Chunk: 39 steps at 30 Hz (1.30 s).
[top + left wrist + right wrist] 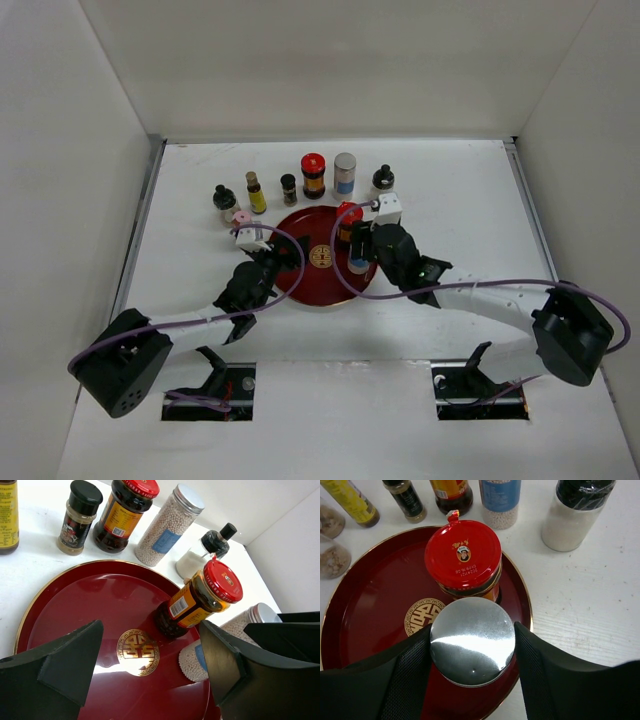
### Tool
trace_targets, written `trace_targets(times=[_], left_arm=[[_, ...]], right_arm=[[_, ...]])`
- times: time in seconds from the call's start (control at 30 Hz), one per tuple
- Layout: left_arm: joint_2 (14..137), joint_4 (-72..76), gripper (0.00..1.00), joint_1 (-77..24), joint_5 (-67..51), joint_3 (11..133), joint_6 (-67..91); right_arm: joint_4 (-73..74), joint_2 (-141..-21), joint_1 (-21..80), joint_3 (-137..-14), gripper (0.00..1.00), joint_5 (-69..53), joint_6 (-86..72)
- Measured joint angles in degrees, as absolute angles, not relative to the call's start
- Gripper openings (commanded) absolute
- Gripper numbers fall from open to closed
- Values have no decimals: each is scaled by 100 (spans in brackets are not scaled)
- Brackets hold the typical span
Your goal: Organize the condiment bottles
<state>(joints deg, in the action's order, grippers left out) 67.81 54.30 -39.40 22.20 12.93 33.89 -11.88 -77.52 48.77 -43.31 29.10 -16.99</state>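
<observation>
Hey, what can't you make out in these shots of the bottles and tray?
Right wrist view: the shaker hides its body under its silver cap; whether the right gripper squeezes or flanks it is unclear.
Left wrist view: the yellow bottle is cut off by the left edge.
Top view: the left arm covers the base of the pink-capped bottle; labels too small.

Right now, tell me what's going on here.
The right gripper is opening its jaws around the shaker, which stands on the red tray beside a red-capped jar. The left gripper hangs over the tray's other side, jaws open and empty. The other bottles stand in a loose row on the table behind the tray.
</observation>
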Motion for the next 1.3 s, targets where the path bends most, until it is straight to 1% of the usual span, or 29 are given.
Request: trace_targets(times=[0.13,0.2,0.27,0.3,0.37,0.43,0.5,0.53,0.57,0.63,0.67,0.73,0.87,1.0,1.13,1.23,1.3], left_arm=[[6805,5433,77,-3940,2222,1293,3387],[6812,5437,74,-3940,2222,1293,3385],[6820,5437,70,-3940,2222,1293,3376],[6827,5435,66,-3940,2222,1293,3361],[6834,5424,59,-3948,2224,1297,3321],[6831,5354,52,-3975,2228,1343,3273],[6810,5116,43,-4034,2235,1509,3199],[6792,4956,38,-4066,2235,1632,3164],[6785,4762,35,-4097,2239,1809,3122],[6820,4224,33,-4130,2248,2342,3033],[6888,3955,33,-4130,2248,2685,2976],[7137,3500,38,-4101,2248,3424,2862],[7990,2825,47,-3990,2169,4960,2578],[9050,2191,63,-3839,1979,6272,2255],[10243,1337,73,-3750,1817,7682,1859],[10949,790,77,-3723,1737,8508,1570],[11281,495,78,-3726,1708,8884,1420]], right_arm=[[-1415,-7745,4877,-4276,84,2902,-1649],[-1470,-7671,4877,-4226,89,2899,-1629],[-1472,-7524,4877,-4191,91,2891,-1621],[-1483,-7404,4877,-4165,91,2877,-1621],[-1511,-7111,4871,-4110,89,2838,-1623],[-1614,-6785,4821,-4036,74,2779,-1614],[-1791,-6482,4718,-3913,48,2733,-1616],[-1883,-6351,4637,-3833,39,2722,-1645],[-1944,-6250,4545,-3756,33,2718,-1697],[-2029,-6123,4331,-3601,31,2707,-1896],[-2058,-6101,4222,-3518,33,2696,-2010],[-2069,-6108,4051,-3361,44,2694,-2226],[-2075,-6110,3883,-3048,60,2683,-2571],[-2084,-6077,3621,-2821,64,2648,-2858],[-2102,-5765,3518,-2635,66,2635,-3050],[-2112,-5542,3494,-2609,67,2624,-3129],[-2130,-5459,3483,-2609,67,2615,-3155]])
